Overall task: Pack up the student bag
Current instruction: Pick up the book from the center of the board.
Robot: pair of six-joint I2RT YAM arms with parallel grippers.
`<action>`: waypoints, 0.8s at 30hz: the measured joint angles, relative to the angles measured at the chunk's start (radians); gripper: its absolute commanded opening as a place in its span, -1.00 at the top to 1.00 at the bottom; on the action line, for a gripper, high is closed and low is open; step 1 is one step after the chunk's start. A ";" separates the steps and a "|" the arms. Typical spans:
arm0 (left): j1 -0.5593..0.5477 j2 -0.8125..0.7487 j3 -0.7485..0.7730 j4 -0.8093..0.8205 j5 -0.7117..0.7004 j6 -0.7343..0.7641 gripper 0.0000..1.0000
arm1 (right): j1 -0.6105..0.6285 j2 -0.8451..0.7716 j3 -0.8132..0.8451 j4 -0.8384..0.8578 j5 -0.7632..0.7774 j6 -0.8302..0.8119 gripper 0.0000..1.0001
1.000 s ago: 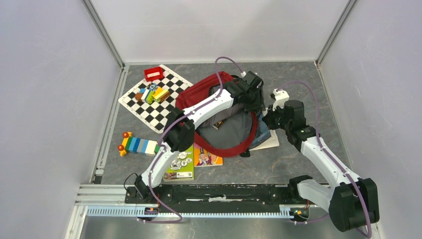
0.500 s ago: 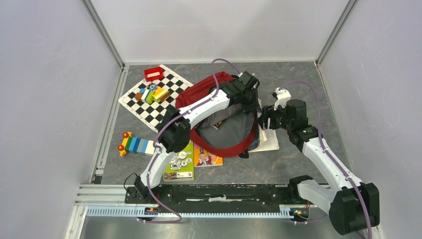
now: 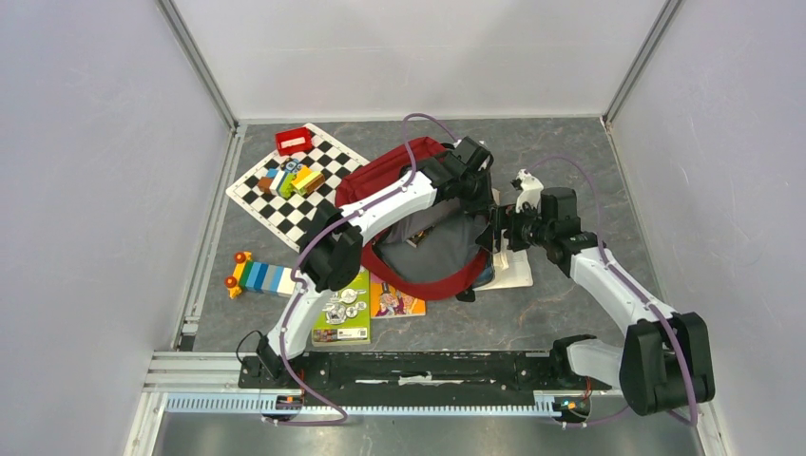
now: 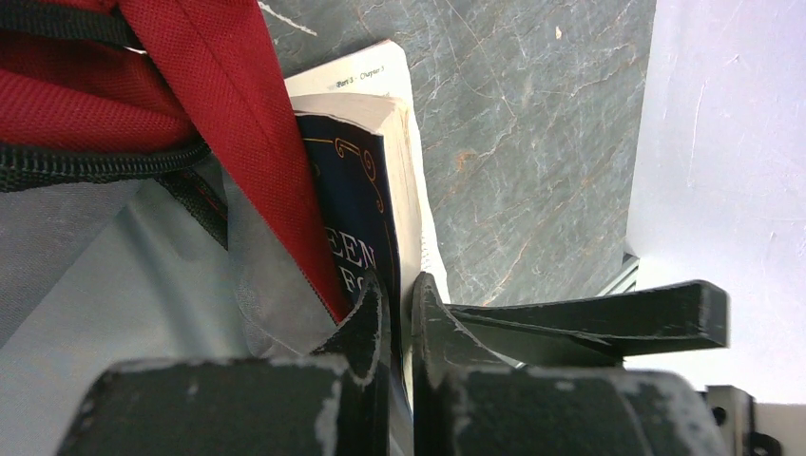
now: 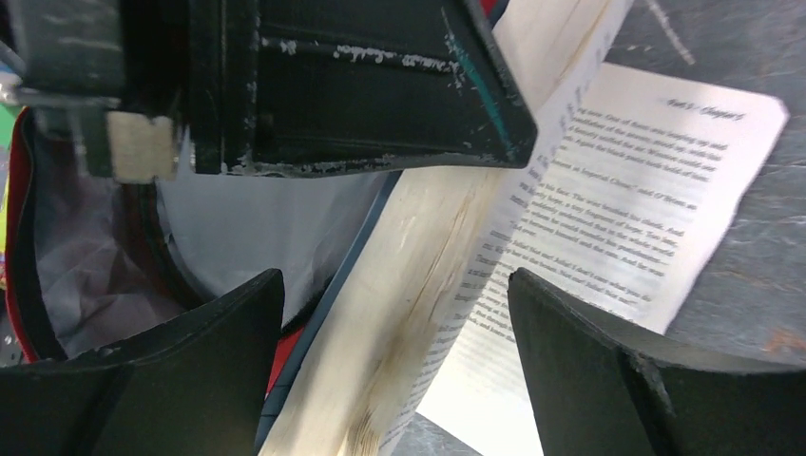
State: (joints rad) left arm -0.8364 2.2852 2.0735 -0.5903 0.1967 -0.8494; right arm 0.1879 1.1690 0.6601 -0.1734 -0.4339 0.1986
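The student bag (image 3: 385, 171) lies open mid-table, dark red with grey lining (image 4: 114, 275). A thick book (image 3: 513, 271) with a dark blue cover (image 4: 356, 190) leans at the bag's right rim, half behind the red edge (image 4: 219, 85). My left gripper (image 4: 400, 285) reaches across the bag (image 3: 487, 211) and is shut on the book's cover edge. My right gripper (image 5: 394, 277) stands open just right of it (image 3: 502, 233), its fingers on either side of the cream page block (image 5: 447, 256) without touching. One printed page (image 5: 618, 190) lies flat on the table.
A chessboard (image 3: 285, 204) at the back left carries coloured blocks (image 3: 290, 179), with a small red box (image 3: 294, 141) at its far corner. A block train (image 3: 261, 277), a green booklet (image 3: 345, 309) and a comic (image 3: 397, 302) lie near the bag's front. Walls close in at the back, left and right.
My left gripper has closed on the book's cover. My right gripper has opened, let go of the book and moved slightly left, toward the bag.
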 measured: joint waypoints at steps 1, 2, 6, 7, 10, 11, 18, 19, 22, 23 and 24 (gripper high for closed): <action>0.000 0.000 -0.002 0.002 0.000 0.000 0.96 | 0.000 0.012 0.001 0.000 -0.016 0.003 -0.79; 0.000 -0.001 -0.002 0.002 0.000 0.000 0.96 | 0.000 0.023 0.002 0.000 -0.029 0.007 -0.76; 0.000 -0.001 -0.003 0.002 0.001 0.000 0.96 | 0.000 0.043 0.003 -0.002 -0.059 0.013 -0.70; 0.000 -0.001 -0.003 0.002 0.001 -0.001 0.96 | 0.000 0.043 0.005 -0.005 -0.063 0.013 -0.69; 0.003 -0.001 -0.003 0.002 0.010 -0.001 0.96 | -0.001 0.042 0.006 -0.012 -0.066 0.012 -0.69; 0.005 -0.001 -0.003 0.002 0.015 -0.001 0.96 | -0.001 0.039 0.006 -0.015 -0.066 0.011 -0.70; 0.014 -0.001 -0.008 0.021 0.032 0.000 0.96 | -0.008 -0.002 0.008 -0.079 -0.097 -0.019 -0.87; 0.016 -0.001 -0.008 0.023 0.035 0.000 0.96 | -0.010 -0.009 0.008 -0.092 -0.102 -0.025 -0.88; 0.019 -0.001 -0.008 0.027 0.041 0.000 0.96 | -0.010 -0.049 0.008 -0.137 -0.119 -0.058 -0.89; 0.021 -0.001 -0.008 0.028 0.042 0.000 0.96 | -0.010 -0.060 0.008 -0.147 -0.125 -0.067 -0.89; 0.021 -0.001 -0.008 0.029 0.042 0.000 0.96 | -0.010 -0.071 0.008 -0.158 -0.130 -0.077 -0.89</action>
State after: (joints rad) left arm -0.8154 2.2841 2.0651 -0.5613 0.2390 -0.8497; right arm 0.1783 1.0981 0.6678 -0.3317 -0.5640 0.1211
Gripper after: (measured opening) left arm 0.062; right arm 0.942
